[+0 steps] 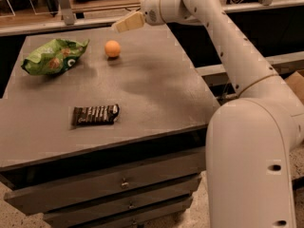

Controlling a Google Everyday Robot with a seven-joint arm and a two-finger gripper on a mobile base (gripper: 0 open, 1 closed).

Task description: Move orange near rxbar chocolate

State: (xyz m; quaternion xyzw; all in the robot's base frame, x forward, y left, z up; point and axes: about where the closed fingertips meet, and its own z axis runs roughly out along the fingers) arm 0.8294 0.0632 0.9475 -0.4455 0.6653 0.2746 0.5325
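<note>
The orange point(112, 48) sits on the grey table top point(156, 89) near its far edge. The rxbar chocolate point(95, 115), a dark wrapper with white lettering, lies flat nearer the front, left of centre, well apart from the orange. My gripper point(124, 23) hangs above the table's far edge, just above and a little right of the orange, not touching it. The white arm point(223, 46) reaches in from the right.
A green snack bag point(53, 56) lies at the far left of the table, left of the orange. Drawers point(123, 182) run below the table's front edge. A counter ledge point(57, 25) runs behind the table.
</note>
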